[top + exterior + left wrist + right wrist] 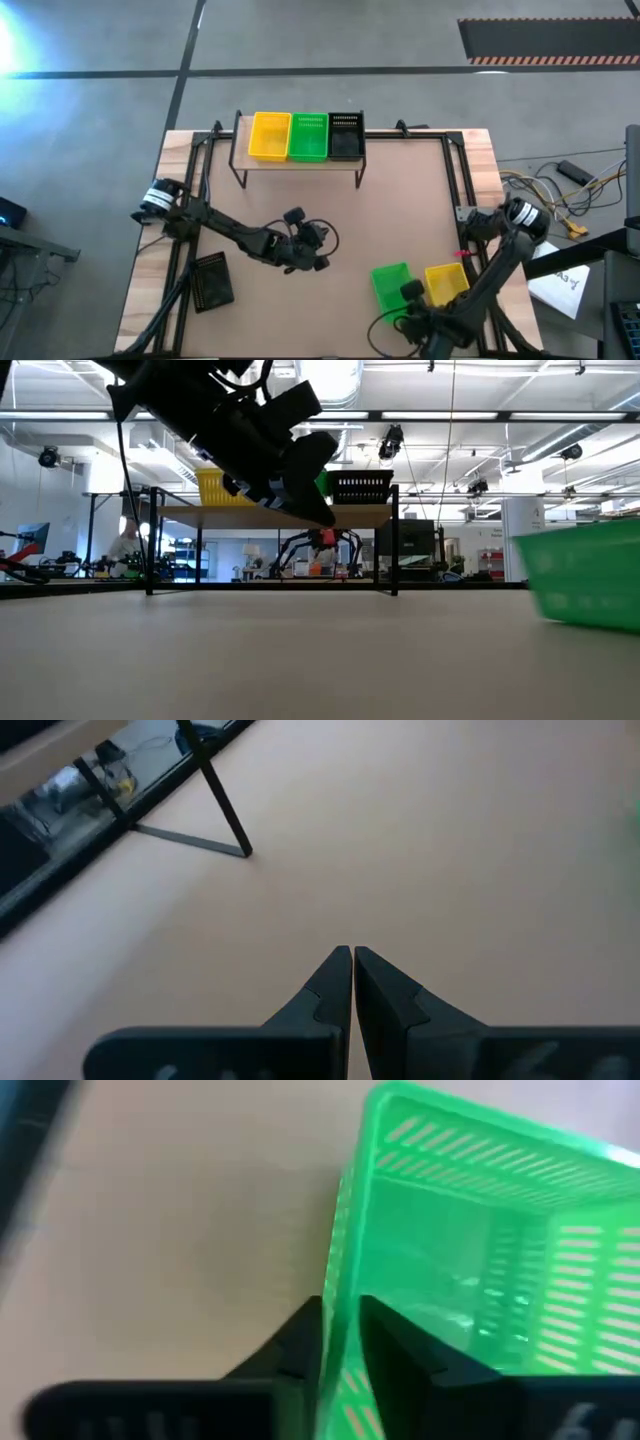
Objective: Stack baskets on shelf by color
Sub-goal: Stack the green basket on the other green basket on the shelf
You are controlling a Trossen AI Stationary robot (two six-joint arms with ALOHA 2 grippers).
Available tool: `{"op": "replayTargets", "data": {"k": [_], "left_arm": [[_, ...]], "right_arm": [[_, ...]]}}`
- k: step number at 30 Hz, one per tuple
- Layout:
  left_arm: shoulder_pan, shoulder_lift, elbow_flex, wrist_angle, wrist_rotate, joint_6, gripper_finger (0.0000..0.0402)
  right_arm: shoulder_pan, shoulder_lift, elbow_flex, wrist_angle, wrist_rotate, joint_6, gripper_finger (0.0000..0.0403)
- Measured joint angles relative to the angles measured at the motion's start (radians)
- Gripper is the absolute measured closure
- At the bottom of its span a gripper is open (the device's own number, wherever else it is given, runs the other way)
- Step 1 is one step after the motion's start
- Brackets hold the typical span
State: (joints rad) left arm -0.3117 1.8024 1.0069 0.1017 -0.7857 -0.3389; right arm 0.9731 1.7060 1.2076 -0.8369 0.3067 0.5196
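Right gripper [338,1342] pinches the green basket [391,284] wall near the tabletop's front-right corner. Step: pickup. Next: lift, carry to the shelf [297,164], nest into its green one. Left gripper [352,982] pressed together, idle mid-tabletop.

Grey concrete floor [330,40] with a striped hazard mat [548,40]; bright ceiling strip lights [500,418] beyond.

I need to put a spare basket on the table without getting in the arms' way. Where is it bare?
Bare board lies between the wooden-topped shelf and the shut left gripper, and rightwards. Crowded: the near right corner, where the right gripper pinches the green mesh basket beside the yellow mesh basket.
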Motion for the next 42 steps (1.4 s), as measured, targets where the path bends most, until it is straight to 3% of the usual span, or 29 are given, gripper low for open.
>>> {"op": "replayTargets", "data": {"k": [3,7,15,19,23,28,32,39,42], "left_arm": [[-0.028,-0.03,-0.002,-0.022,-0.053,0.068,0.0402],[-0.108,-0.136,0.0,-0.009,-0.191,0.184,0.0402],[-0.238,-0.258,0.0,-0.034,-0.271,0.244,0.0402],[-0.257,-0.245,-0.006,-0.039,-0.273,0.218,0.0402],[-0.255,-0.231,-0.035,-0.04,-0.275,0.142,0.0402],[-0.253,-0.23,-0.095,-0.034,-0.279,0.02,0.0402],[-0.249,-0.226,-0.133,-0.01,-0.272,-0.066,0.0402],[-0.183,-0.108,-0.107,0.205,-0.239,0.106,0.0402],[-0.116,-0.059,-0.048,0.229,-0.132,0.083,0.0402]], "right_arm": [[-0.057,-0.039,-0.04,0.003,0.047,-0.108,0.0386],[-0.207,-0.093,-0.123,0.044,0.079,-0.236,0.0392],[-0.552,-0.101,-0.207,0.594,-0.017,-0.563,0.0392],[-0.654,-0.089,-0.195,0.721,-0.019,-0.653,0.0371],[-0.72,-0.094,-0.181,0.728,-0.048,-0.694,0.0324],[-0.73,-0.168,-0.267,0.75,-0.039,-0.629,0.0275],[-0.67,-0.294,-0.422,0.772,0.027,-0.505,0.0269],[-0.477,-0.536,-0.663,0.772,0.127,-0.23,0.0289],[-0.4,-0.611,-0.727,0.775,0.192,-0.144,0.0299]]}}
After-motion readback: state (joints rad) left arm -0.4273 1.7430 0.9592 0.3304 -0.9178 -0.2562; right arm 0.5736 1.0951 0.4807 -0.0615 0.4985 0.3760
